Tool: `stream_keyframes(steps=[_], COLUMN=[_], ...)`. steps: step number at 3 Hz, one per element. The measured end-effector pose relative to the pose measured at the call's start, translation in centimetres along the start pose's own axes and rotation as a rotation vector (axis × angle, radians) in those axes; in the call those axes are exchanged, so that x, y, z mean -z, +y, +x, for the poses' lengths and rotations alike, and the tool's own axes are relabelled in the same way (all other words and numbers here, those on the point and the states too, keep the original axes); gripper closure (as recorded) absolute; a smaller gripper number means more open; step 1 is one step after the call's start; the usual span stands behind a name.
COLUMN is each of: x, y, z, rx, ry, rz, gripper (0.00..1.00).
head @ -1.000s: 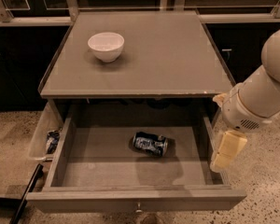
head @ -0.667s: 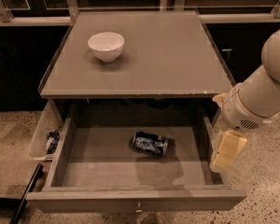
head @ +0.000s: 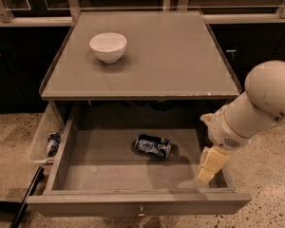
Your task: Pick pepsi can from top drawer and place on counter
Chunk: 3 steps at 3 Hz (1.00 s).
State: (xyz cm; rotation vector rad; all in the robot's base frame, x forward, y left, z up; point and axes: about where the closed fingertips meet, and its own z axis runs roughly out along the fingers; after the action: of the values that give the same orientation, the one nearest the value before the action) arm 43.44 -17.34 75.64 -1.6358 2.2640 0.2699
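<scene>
**Can lying in the open drawer, gripper at the right wall**

From my seat at the far end, the top drawer (head: pixel 109 172) stands pulled out below the bench (head: pixel 171 56), and I can see most of its bare grey-brown floor. The pepsi can (head: pixel 153 146) lies on its side on that floor, a little right of the middle and nearer the back than the front. Its long axis runs roughly left to right, and it touches none of the drawer walls. The small knob (head: pixel 141 212) shows at the centre of the drawer front.

The gripper (head: pixel 211 165) hangs at the right side of the drawer, just by the right wall, low over the front right corner. It is well apart from the can, with open drawer floor between them. Whether the jaws are wide or narrow I cannot tell from this view (I see only one cream-coloured block pointing down), and nothing shows held in them. The thick white arm (head: pixel 256 108) comes in from the right edge, beside the bench's front right corner.

On the bench a white bowl (head: pixel 108 46) sits upright toward the back left. A narrow translucent bin (head: pixel 40 139) hangs just beside the drawer's left wall, with a crumpled blue-and-white packet (head: pixel 53 143) in it. The speckled floor (head: pixel 270 184) shows on both sides.
</scene>
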Motion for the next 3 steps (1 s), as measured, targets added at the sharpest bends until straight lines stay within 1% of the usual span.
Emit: stream_keyframes(steps=[1, 2, 3], x=[-3.0, -3.0, -4.0], y=[-0.1, -0.1, -0.3], z=[-0.9, -0.9, -1.2], rx=[0.001, 0.001, -0.004], ry=[-0.071, -0.071, -0.122], rz=[-0.009, -0.009, 0.009], gripper=[0.0, 0.0, 0.0])
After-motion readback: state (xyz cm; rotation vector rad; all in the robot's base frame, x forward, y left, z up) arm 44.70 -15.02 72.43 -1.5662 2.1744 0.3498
